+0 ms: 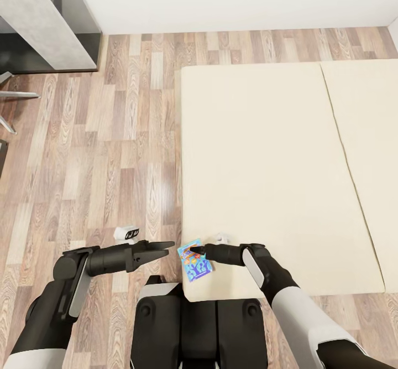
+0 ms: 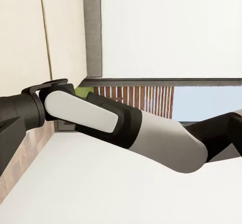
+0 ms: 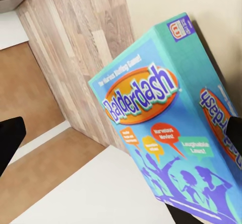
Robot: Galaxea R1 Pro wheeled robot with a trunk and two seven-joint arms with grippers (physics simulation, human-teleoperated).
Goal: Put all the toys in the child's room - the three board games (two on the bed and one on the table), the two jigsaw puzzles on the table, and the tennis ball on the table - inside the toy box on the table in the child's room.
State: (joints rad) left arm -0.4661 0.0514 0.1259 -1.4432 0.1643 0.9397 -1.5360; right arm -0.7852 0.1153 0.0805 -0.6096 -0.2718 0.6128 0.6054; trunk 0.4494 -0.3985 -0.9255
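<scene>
Lying beyond and to the outer side of the right gripper [image 1: 200, 251], the bed [image 1: 276, 153] is showing only its bare cream mattress, with its near corner directly under the box. Standing well away, beyond the left gripper [image 1: 160, 248], a grey cabinet [image 1: 47, 23] is occupying the far corner of the wood floor [image 1: 110, 153]. The right gripper is open around the blue board game [image 1: 194, 260]; in the right wrist view the box [image 3: 176, 133] is lying on the bed, with only a dark fingertip [image 3: 233, 132] crossing its side. The left gripper is pointing toward the box, just beside it, jaws parted and holding nothing. Risk, as a judgement: a pinch near an edge would leave the box likely pivoting or slipping if the arm swings quickly during transport. A drop here is probably landing it on the edge of the bed. The parted left fingers are also close enough to knock it.
</scene>
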